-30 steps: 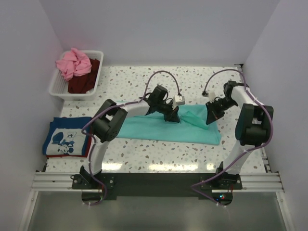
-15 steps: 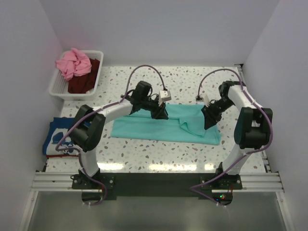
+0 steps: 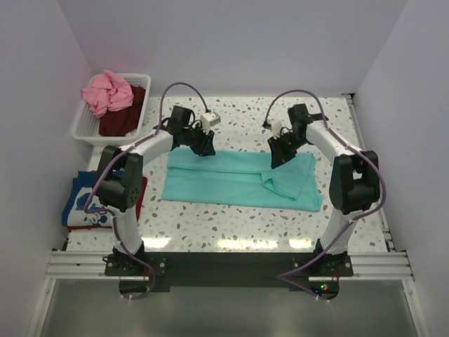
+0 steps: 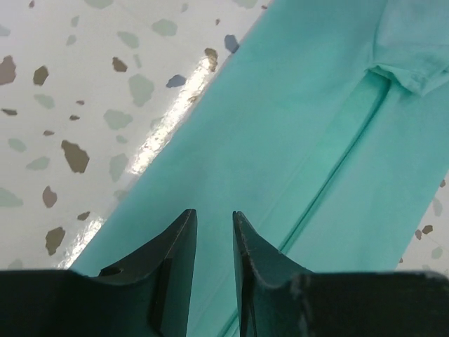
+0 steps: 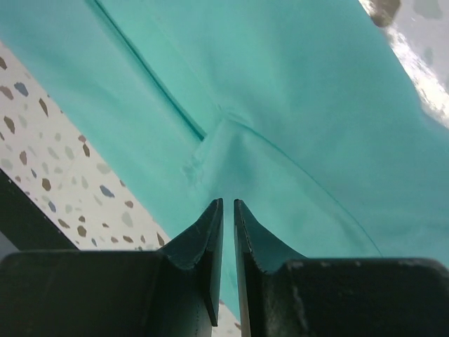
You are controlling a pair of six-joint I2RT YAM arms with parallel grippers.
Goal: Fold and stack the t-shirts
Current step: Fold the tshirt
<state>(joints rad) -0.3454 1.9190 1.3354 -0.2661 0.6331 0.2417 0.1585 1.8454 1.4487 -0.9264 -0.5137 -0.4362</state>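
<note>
Left fingers (image 4: pixel 175 246) slightly parted, right fingers (image 5: pixel 203 242) nearly closed, both angled downward

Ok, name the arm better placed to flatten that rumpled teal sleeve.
Probably right. The right claw hovers beside the rumpled sleeve; the left claw is at the other end of the teal shirt.

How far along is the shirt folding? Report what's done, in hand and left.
Done: a blue printed t-shirt lies folded on a red t-shirt at the left edge. In hand: the teal t-shirt is folded into a long band, with the left gripper and right gripper above its far edge, neither gripping cloth. Left: finish and stack it, then the pink t-shirt and maroon t-shirt in the basket.
</note>
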